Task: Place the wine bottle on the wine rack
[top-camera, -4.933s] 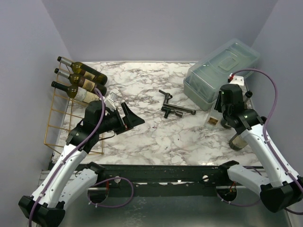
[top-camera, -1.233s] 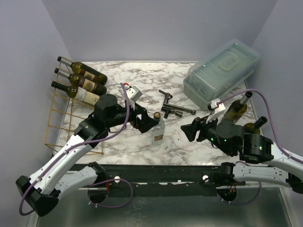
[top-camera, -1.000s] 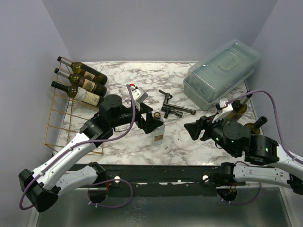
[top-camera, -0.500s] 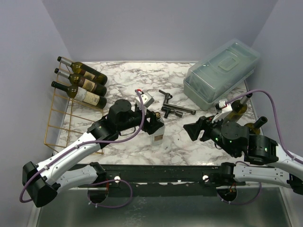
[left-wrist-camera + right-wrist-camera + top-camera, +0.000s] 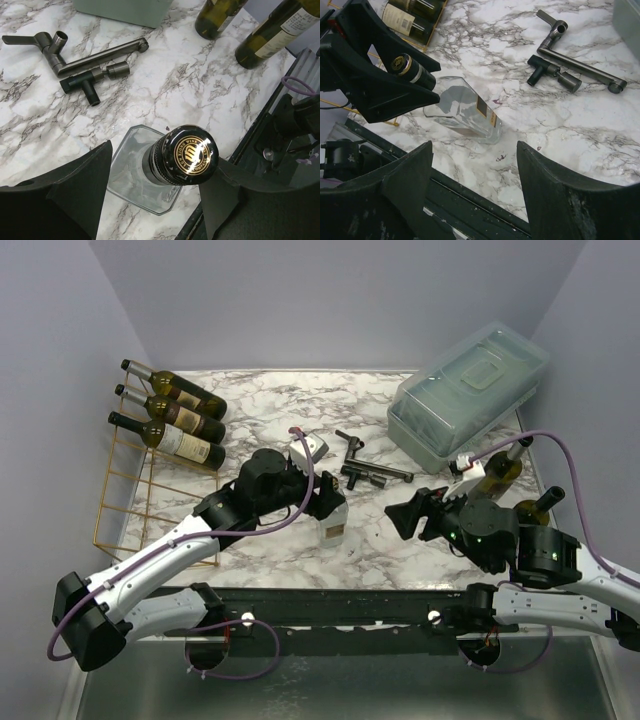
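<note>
The wine bottle, clear square glass with a black gold-printed cap, stands upright at the table's middle front. My left gripper reaches in from the left and is closing on its neck just under the cap; the right finger lies against the cap. From the right wrist, the cap sits between those two black fingers. My right gripper hangs open and empty a short way right of the bottle. The gold wire wine rack stands at the far left with three dark bottles lying on it.
A translucent grey lidded box fills the back right. Dark metal tap parts lie behind the bottle. Two green bottles stand by my right arm. The black table rail runs along the front.
My left arm has slid right onto the clear bottle and its jaws are closing around the neck. The right gripper has let go, opened wide and drawn back.
</note>
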### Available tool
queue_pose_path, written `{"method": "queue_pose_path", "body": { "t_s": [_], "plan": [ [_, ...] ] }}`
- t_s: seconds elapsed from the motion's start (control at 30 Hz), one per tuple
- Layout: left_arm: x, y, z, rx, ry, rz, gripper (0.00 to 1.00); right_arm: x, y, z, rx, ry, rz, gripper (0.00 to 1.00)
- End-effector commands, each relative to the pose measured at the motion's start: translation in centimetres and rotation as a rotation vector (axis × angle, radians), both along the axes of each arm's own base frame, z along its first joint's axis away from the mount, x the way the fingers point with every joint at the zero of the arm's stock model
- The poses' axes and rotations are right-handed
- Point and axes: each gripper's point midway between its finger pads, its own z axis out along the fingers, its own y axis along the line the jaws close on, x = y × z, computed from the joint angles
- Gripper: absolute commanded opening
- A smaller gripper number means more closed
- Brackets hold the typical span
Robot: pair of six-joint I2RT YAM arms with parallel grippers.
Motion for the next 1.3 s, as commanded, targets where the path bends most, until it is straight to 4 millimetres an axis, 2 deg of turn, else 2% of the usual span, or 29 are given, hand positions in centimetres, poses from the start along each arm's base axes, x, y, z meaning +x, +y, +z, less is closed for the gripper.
{"method": "queue_pose_path", "body": {
  "t_s": [0.0,0.17,0.3,0.6,0.77,1.03,1.27],
  "plan": [
    [0.7,0.1,0.4,-0.014,-0.003,0.051,0.66,0.3,-0.6,-0.2,0.017,-0.002,-0.042,0.72],
    [0.8,-0.2,1.0,-0.056,-0.009,0.055,0.57,0.4,-0.7,-0.4,0.014,0.0,-0.049,0.73],
    [1.0,-0.1,0.7,-0.052,-0.003,0.073,0.44,0.4,-0.8,-0.3,0.012,0.0,-0.05,0.76],
    [2.8,2.9,1.4,0.022,-0.012,0.257,0.14,0.4,-0.5,-1.4,-0.009,0.022,-0.052,0.85],
    [2.9,4.2,1.9,0.052,-0.002,0.319,0.08,0.5,0.0,-1.7,-0.03,0.024,-0.048,0.88],
    [3.6,7.1,4.7,0.066,-0.035,0.447,0.0,0.8,0.4,-1.8,-0.051,0.014,-0.046,0.9],
    [5.6,12.5,7.3,0.118,-0.075,0.688,0.0,0.9,0.4,-1.7,-0.052,0.01,-0.053,0.91]
  ]
}}
